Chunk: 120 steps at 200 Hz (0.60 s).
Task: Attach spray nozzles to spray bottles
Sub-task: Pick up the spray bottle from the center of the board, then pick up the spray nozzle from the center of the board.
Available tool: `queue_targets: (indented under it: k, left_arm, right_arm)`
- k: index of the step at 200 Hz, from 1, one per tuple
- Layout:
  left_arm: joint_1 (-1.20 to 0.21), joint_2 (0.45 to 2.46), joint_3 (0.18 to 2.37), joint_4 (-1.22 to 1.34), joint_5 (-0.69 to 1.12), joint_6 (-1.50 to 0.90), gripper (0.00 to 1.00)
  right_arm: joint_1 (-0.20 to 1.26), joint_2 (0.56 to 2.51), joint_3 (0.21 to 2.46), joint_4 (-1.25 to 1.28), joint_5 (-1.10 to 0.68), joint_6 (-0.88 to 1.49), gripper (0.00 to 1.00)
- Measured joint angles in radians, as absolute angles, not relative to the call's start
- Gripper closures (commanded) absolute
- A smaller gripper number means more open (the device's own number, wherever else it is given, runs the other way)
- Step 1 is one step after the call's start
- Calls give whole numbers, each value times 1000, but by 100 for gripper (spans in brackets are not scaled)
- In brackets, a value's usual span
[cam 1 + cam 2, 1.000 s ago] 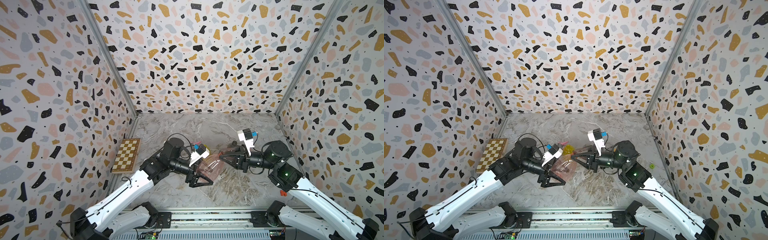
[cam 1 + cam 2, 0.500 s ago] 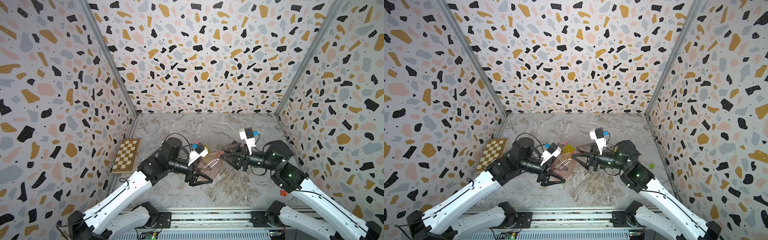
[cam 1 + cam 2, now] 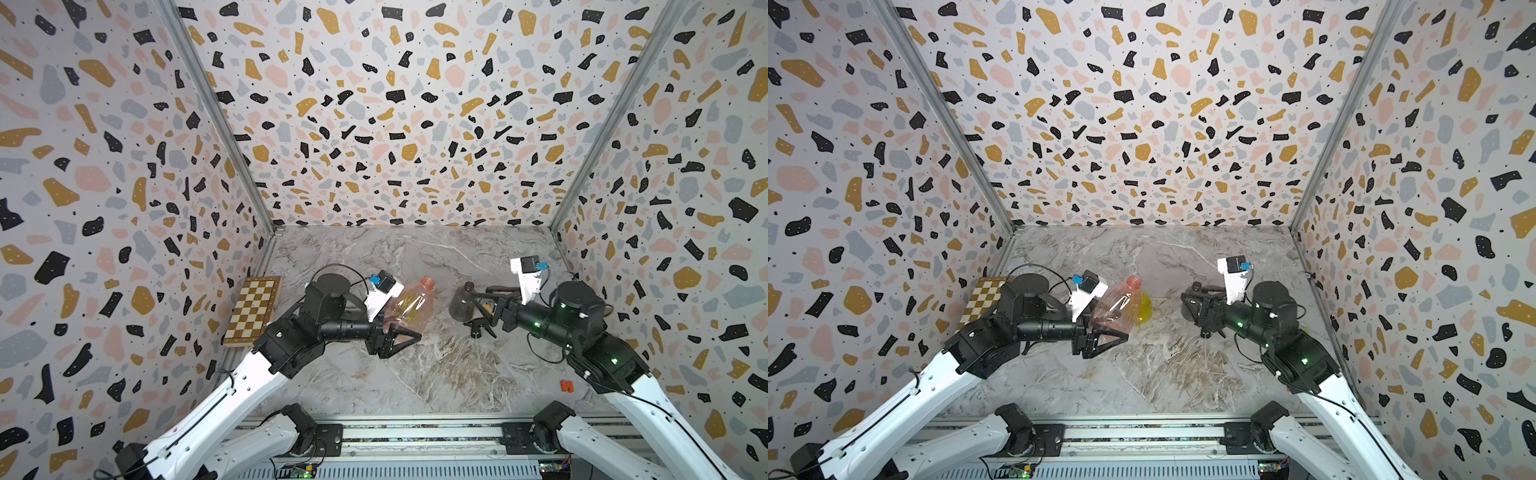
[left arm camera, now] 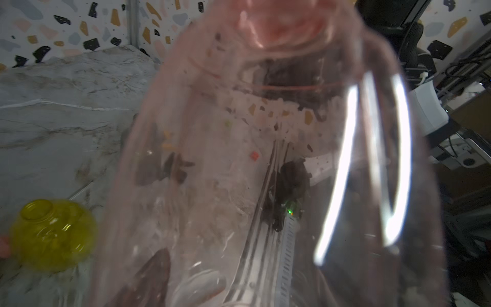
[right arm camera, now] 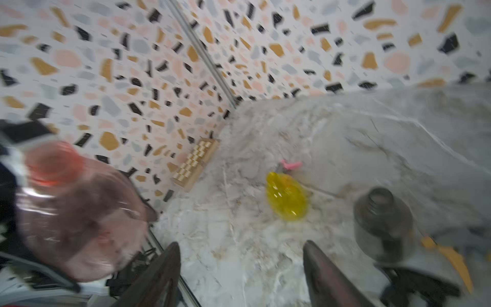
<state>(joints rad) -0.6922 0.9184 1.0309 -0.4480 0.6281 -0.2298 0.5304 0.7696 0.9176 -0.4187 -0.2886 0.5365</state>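
Observation:
My left gripper (image 3: 395,337) is shut on the base of the pale pink spray bottle (image 3: 409,305), which it holds tilted above the table with the open neck up and away. The pink bottle fills the left wrist view (image 4: 265,159). A yellow spray bottle (image 3: 1144,308) lies just behind it. My right gripper (image 5: 241,271) is open and empty, beside the upright smoky grey spray bottle (image 3: 460,303). A black spray nozzle (image 3: 480,327) and an orange-trigger nozzle (image 5: 451,255) lie under that gripper. A pink-trigger nozzle (image 5: 291,165) lies beyond the yellow bottle.
A folded chessboard (image 3: 253,309) leans by the left wall. A small red piece (image 3: 566,385) lies near the right wall. Patterned walls close in the marble table (image 3: 415,374) on three sides.
My right gripper opened, let go of the pink bottle and drew back to the right. My left gripper closed further on the bottle's base and now holds it alone.

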Motion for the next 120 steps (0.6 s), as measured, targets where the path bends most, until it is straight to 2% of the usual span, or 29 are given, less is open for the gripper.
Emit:
queue_targets:
  k: [49,83,120]
  left_arm:
    - [-692,864,1031,-500,440,-286,100]
    - [-692,828,1031,-509,391,-299,100]
    - [-692,824,1031,-514,373,-301,100]
  right_arm:
    - [428,874,707,-579,-214,550,29]
    - [379,973,687,-571,-173,550,29]
    - [293,1112,699,-492,-130,553,36]
